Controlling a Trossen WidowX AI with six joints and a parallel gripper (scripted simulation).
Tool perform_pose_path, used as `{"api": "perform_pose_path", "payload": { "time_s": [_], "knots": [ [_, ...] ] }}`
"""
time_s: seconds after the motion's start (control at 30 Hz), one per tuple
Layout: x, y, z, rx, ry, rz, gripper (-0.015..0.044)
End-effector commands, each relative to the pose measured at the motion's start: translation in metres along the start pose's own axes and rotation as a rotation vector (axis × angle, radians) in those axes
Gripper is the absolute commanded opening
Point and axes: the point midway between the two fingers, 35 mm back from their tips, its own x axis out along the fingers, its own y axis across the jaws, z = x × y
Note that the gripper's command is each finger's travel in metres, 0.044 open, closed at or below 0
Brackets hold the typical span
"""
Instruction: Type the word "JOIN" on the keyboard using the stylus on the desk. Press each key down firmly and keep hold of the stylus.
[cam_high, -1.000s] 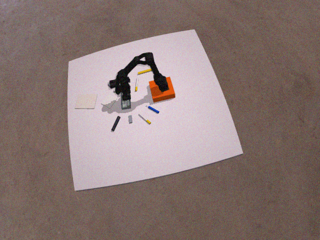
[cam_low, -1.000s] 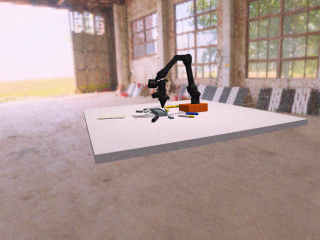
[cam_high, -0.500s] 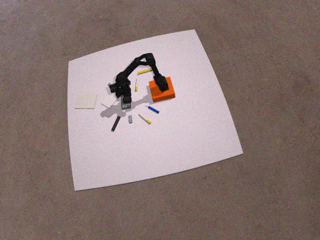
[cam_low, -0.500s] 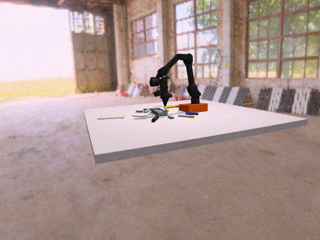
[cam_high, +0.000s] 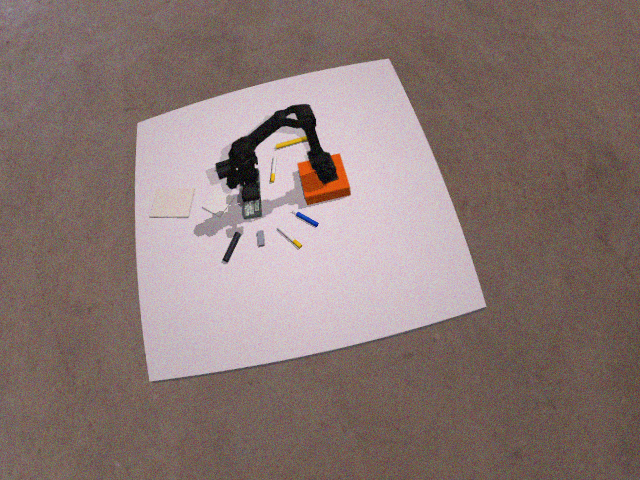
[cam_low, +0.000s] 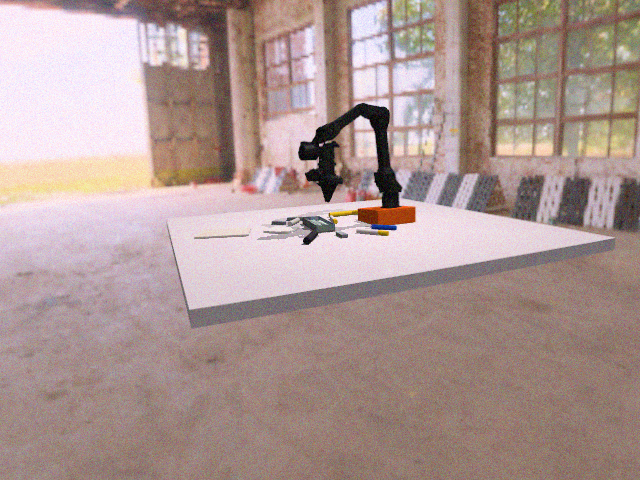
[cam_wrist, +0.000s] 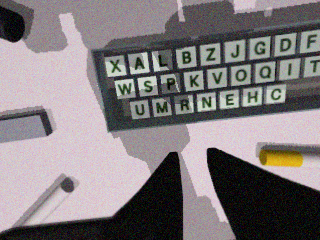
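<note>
The keyboard (cam_high: 251, 208) (cam_low: 321, 224) (cam_wrist: 114, 119) lies on the desk with dark letters on pale keys; J, O, I and N show in the wrist view. My gripper (cam_high: 251, 197) (cam_low: 327, 199) (cam_wrist: 192, 158) points down above the desk. Its fingers are slightly apart with nothing between them. In the wrist view the tips appear just below the bottom key row. Several pen-like things lie around; I cannot tell which is the stylus. A white pen with a yellow end (cam_high: 289, 238) (cam_low: 373, 232) and a blue pen (cam_high: 307, 219) (cam_low: 383, 227) lie near the keyboard.
A black marker (cam_high: 231, 246) (cam_low: 310, 237) and a grey block (cam_high: 260, 238) (cam_low: 341, 234) (cam_wrist: 21, 129) lie beyond the keyboard's end. Another yellow-ended pen (cam_high: 272, 170) (cam_wrist: 282, 157) lies beside it. A cream pad (cam_high: 172, 203) (cam_low: 222, 233) and the orange base (cam_high: 326, 195) (cam_low: 386, 214) flank the area.
</note>
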Motion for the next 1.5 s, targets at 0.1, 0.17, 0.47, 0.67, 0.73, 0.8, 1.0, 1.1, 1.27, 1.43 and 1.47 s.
{"api": "perform_pose_path", "payload": {
  "time_s": [0.1,0.17,0.47,0.67,0.73,0.8,1.0,1.1,1.27,1.43,1.47],
  "knots": [
    [0.0,0.0,0.0,0.0,0.0,0.0,0.0],
    [0.0,0.0,0.0,0.0,0.0,0.0,0.0],
    [0.0,0.002,-0.001,0.005,0.001,-0.003,0.0079],
    [0.012,0.051,-0.039,0.17,0.009,-0.104,0.015],
    [0.016,0.065,-0.055,0.23,-0.007,-0.143,0.015],
    [0.019,0.077,-0.071,0.286,-0.032,-0.178,0.015],
    [0.028,0.101,-0.12,0.451,-0.16,-0.252,0.015],
    [0.031,0.107,-0.143,0.529,-0.248,-0.261,0.015],
    [0.035,0.111,-0.176,0.655,-0.413,-0.218,0.015],
    [0.036,0.112,-0.184,0.691,-0.462,-0.191,0.015],
    [0.036,0.112,-0.184,0.691,-0.462,-0.191,0.015]
  ]
}}
